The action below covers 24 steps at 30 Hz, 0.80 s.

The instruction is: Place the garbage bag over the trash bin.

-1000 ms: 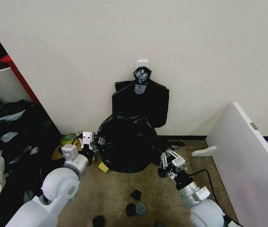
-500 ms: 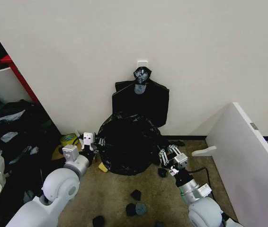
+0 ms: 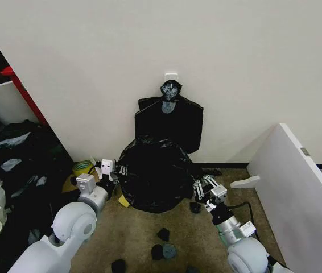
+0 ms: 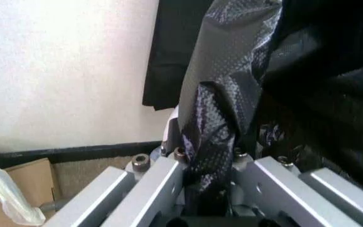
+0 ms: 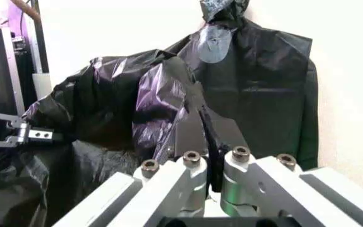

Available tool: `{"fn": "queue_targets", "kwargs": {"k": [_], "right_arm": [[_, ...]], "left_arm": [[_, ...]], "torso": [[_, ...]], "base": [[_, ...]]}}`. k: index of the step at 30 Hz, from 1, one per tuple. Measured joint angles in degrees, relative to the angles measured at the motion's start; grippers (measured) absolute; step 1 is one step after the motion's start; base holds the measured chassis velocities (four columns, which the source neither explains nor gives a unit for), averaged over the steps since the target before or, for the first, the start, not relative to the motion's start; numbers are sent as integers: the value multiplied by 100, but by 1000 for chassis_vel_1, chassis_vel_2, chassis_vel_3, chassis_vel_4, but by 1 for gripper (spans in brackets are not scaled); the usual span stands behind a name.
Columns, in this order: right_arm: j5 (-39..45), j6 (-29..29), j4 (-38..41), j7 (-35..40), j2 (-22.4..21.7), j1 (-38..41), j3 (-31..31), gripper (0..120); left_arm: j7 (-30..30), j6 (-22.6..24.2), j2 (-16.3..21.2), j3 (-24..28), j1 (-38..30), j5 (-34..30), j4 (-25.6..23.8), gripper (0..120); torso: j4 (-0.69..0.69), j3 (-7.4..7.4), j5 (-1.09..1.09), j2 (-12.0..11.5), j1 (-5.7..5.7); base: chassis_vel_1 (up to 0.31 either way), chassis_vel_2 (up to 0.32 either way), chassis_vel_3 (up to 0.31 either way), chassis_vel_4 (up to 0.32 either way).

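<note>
The garbage bag is a crinkly black mound against the wall, draped over the trash bin, which is hidden beneath it. My left gripper sits low at the bag's left side. In the left wrist view it is shut on a fold of the black plastic. My right gripper is at the bag's lower right. Its fingers are pressed together on a thin black strip of the bag. The left gripper also appears in the right wrist view, across the bag.
A flat black bundle hangs on the wall above the bag. Small black scraps lie on the carpet in front. A white board leans at the right. A white tub, dark clutter and a yellow roll crowd the left.
My right gripper has shifted slightly right and toward the wall beside the bag. The left gripper has dipped a little at the bag's left edge.
</note>
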Motion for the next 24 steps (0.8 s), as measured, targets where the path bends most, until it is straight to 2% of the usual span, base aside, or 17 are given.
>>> {"fn": "queue_targets", "kwargs": {"k": [19, 21, 22, 23, 24], "right_arm": [[-66, 173, 2, -119, 22, -68, 56, 0], [-509, 202, -14, -22, 28, -103, 92, 1], [-998, 142, -16, 206, 37, -139, 100, 6], [-998, 142, -16, 206, 37, -139, 100, 6], [-1340, 37, -2, 416, 45, -185, 90, 10]], "left_arm": [[2, 0, -4, 9, -15, 5, 34, 0], [2, 0, -4, -11, -15, 3, 31, 0], [2, 0, -2, -19, -10, 1, 20, 0], [2, 0, -2, -19, -10, 1, 20, 0], [2, 0, -1, -25, 0, 1, 10, 0]], "torso": [[0, 0, 0, 0, 0], [0, 0, 0, 0, 0], [0, 0, 0, 0, 0], [0, 0, 0, 0, 0], [0, 0, 0, 0, 0]], "base": [[0, 0, 0, 0], [0, 0, 0, 0], [0, 0, 0, 0], [0, 0, 0, 0], [0, 0, 0, 0]]}}
